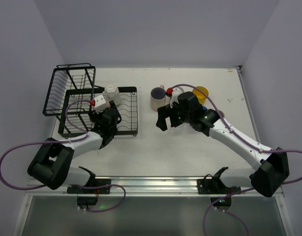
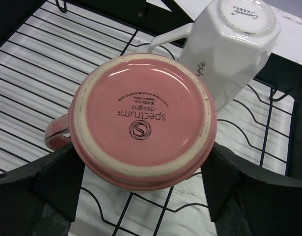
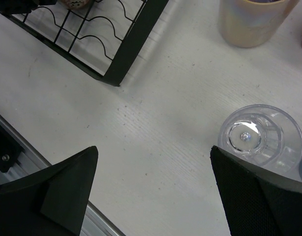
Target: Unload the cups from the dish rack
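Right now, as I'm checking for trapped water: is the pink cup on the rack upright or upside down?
Upside down: the pink cup shows its stamped base to the wrist camera above the dish rack.

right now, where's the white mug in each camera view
top external: the white mug stands on the dish rack, left of the picture's centre.
left wrist: upper right, base up, just beyond the pink cup.
right wrist: not in it.
shared landmark: the dish rack, with wires under the mugs in the left wrist view and its corner at the upper left in the right wrist view.
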Available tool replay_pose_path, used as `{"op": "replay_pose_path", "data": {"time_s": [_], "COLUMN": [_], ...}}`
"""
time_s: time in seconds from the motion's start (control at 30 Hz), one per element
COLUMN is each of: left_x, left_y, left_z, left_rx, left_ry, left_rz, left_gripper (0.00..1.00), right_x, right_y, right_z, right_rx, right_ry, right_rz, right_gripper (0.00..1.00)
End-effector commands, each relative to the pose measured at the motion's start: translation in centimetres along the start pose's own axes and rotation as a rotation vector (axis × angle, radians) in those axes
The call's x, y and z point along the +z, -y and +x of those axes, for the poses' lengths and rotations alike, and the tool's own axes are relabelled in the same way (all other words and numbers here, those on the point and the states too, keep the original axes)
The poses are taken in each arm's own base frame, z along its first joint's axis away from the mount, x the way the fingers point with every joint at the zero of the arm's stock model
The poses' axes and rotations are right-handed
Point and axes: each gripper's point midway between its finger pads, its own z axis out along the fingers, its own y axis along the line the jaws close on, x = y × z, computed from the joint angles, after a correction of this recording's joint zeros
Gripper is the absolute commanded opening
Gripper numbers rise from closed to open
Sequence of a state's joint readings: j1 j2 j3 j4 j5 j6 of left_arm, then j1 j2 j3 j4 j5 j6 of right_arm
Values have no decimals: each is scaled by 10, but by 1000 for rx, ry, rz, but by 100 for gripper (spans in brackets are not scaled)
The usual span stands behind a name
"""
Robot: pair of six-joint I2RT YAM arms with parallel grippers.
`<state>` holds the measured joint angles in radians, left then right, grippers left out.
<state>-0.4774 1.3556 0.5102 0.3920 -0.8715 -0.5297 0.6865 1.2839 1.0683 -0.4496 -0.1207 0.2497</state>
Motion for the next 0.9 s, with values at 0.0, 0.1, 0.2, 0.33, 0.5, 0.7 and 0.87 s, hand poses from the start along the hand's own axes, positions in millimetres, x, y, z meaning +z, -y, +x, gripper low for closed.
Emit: {"op": "replay_pose_path", "data": {"time_s": [0.0, 0.1, 0.2, 0.33, 0.5, 0.7, 0.87], "left_x": [7, 0, -13, -28, -44, -60, -72], "left_y": [0, 11, 19, 29, 47, 66, 73], "left_z": [-10, -11, -13, -7, -4, -22, -45], "left_rx": [-25, -48, -51, -77, -93, -115, -154], "left_ry": [54, 55, 63, 38, 16, 40, 84], "left_rz": [-11, 66, 120, 207, 316, 415, 475], "left_gripper": [78, 55, 40, 27, 19, 3, 0], "right_x": [-8, -11, -14, -18, -22, -23, -26], "right_y": [-12, -13, -15, -17, -21, -24, -41], "right_z": [-11, -13, -19, -26, -31, -35, -47], "right_rx": [3, 4, 4, 11, 19, 33, 73], "right_ry": [66, 79, 100, 123, 145, 166, 241], "right_rz": [-56, -59, -62, -69, -80, -96, -151], "right_gripper": [99, 99, 99, 99, 99, 99, 99]}}
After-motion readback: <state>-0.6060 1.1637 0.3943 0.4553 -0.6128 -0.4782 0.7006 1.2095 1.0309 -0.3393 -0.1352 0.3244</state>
